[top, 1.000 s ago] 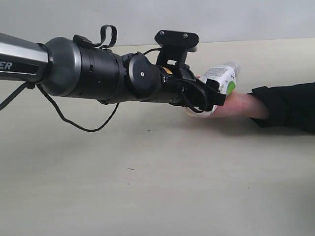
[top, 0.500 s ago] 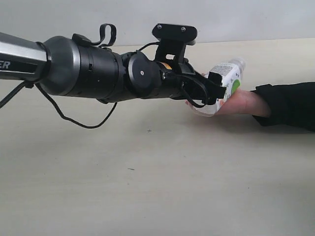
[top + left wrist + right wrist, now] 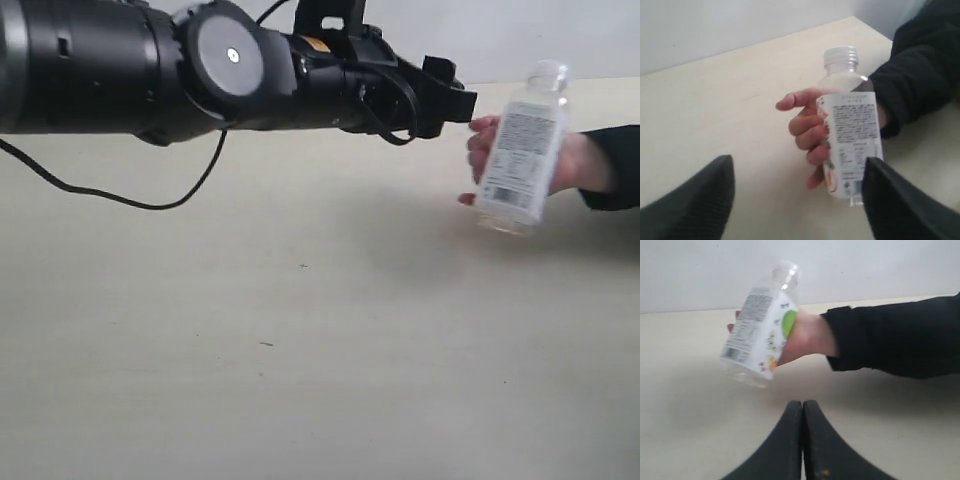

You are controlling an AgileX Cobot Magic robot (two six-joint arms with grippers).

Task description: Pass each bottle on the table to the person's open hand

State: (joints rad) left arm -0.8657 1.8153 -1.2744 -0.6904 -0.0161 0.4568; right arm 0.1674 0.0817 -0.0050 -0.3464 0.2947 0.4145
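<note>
Left fingers spread apart, bottle nearly upright, cap up, in hand

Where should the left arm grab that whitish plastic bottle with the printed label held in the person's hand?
Probably the clear shoulder just under the cap of the whitish plastic bottle, approached from the side of the open left end effector: the person's hand wraps the labelled middle, and the bottle stands nearly upright.
</note>
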